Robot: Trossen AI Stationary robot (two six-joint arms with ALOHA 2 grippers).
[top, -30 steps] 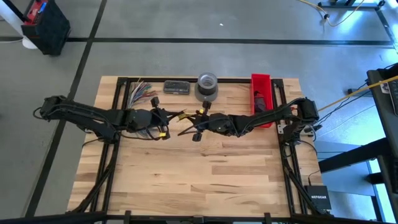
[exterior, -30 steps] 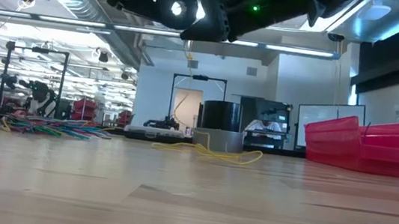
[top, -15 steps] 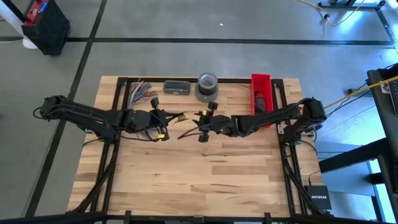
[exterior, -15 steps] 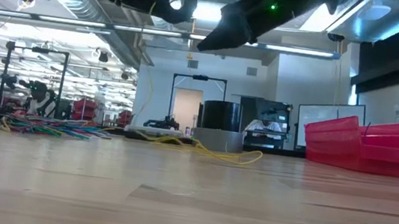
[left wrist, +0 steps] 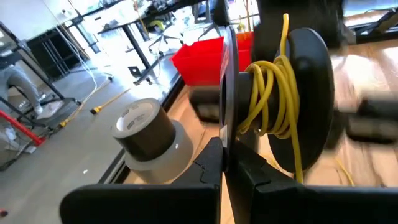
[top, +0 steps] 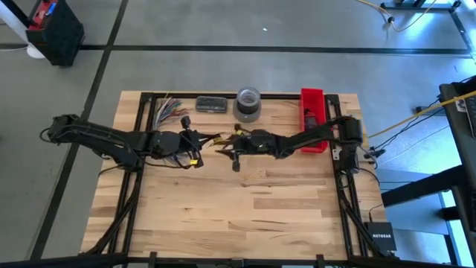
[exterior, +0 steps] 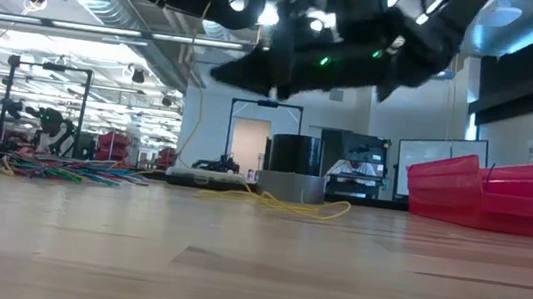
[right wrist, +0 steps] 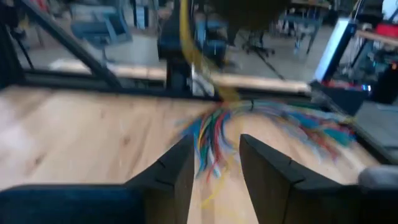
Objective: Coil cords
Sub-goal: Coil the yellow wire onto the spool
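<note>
Having released its pinch, the right hand [top: 227,151] stood spread beside the left one; the left hand [top: 199,141] stayed clamped on the spool [left wrist: 292,99] of yellow cord [left wrist: 273,93]; re-gripping seemed next.

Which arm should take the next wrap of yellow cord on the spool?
Right, probably. The right gripper is open and empty beside the spool, while the left gripper is shut on it, yellow cord already wound around.

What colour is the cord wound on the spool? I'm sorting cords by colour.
Yellow. The cord on the spool shows best in the left wrist view.
</note>
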